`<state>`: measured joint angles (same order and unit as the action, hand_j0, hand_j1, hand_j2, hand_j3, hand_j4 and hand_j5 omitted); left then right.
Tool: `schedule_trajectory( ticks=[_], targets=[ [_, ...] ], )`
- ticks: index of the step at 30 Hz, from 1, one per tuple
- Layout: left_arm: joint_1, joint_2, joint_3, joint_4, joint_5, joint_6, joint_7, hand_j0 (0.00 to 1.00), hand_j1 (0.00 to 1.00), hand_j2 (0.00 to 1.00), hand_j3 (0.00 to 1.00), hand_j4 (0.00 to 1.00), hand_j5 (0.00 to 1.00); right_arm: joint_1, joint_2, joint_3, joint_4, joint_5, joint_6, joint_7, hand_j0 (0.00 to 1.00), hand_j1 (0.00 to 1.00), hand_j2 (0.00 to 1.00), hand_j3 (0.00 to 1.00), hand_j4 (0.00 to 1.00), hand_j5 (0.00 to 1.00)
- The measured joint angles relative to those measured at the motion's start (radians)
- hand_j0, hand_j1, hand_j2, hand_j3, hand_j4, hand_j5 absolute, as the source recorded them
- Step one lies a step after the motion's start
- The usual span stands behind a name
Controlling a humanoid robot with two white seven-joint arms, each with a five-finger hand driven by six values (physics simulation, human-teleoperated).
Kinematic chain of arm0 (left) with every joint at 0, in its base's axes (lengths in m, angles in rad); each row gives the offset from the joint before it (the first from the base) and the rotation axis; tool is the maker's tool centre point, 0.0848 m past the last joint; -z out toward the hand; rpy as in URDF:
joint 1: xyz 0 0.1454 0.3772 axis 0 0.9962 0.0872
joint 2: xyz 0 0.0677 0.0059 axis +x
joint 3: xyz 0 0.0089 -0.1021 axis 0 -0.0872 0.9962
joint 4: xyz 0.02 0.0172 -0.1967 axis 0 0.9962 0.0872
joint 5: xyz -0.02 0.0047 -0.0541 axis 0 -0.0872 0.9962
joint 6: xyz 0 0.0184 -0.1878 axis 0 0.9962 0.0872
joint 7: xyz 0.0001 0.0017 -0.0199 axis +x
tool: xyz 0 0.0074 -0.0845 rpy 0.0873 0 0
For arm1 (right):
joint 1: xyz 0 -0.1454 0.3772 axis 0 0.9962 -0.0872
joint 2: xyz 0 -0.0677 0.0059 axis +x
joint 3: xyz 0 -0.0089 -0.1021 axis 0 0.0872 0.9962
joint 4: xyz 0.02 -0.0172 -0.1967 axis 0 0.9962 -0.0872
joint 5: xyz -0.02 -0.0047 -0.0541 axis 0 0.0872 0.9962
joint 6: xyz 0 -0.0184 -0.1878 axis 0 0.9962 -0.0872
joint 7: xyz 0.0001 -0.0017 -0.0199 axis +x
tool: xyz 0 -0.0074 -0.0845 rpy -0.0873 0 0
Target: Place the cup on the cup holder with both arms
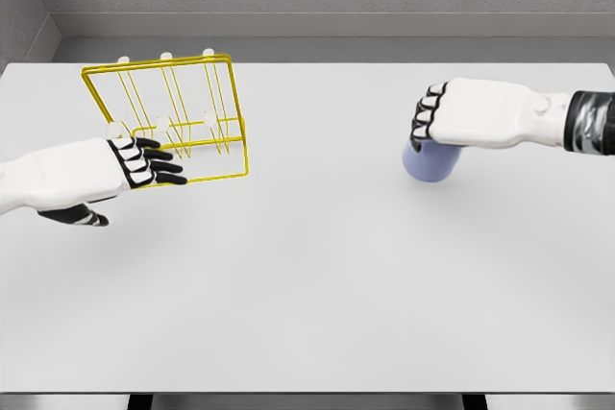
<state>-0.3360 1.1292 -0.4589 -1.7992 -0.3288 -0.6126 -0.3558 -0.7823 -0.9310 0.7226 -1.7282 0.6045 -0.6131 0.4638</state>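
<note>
1. Nearest the camera, the left hand (pixel 115 172) lies by the table's (pixel 317 295) left edge, fingers (pixel 159 165) spread, their tips over the front corner of the yellow wire cup holder (pixel 168 122), which holds nothing.
2. By the right edge, the right hand (pixel 452 114) is clamped from above on the pale blue cup (pixel 430 162), well apart from the holder.

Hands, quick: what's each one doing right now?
Left hand: open, fingers against the yellow cup holder.
Right hand: curled over the blue cup; grip cannot be told.
</note>
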Motion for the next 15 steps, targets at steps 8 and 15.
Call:
schedule_trajectory(
  ticks=[8, 15],
  targets=[
    [-0.015, 0.0, -0.001, 0.001, -0.017, 0.0, -0.006, 1.0, 1.0, 1.0, 1.0, 1.0, 1.0, -0.002, 0.012, 0.012, -0.034, 0.0, 0.0, 0.0, 0.54, 0.54, 0.54, 0.54, 0.54, 0.54],
    [-0.021, -0.016, -0.002, 0.001, -0.029, 0.0, -0.007, 1.0, 1.0, 1.0, 1.0, 1.0, 1.0, -0.014, 0.039, 0.049, -0.037, 0.0, 0.0, -0.001, 0.54, 0.54, 0.54, 0.54, 0.54, 0.54]
  ],
)
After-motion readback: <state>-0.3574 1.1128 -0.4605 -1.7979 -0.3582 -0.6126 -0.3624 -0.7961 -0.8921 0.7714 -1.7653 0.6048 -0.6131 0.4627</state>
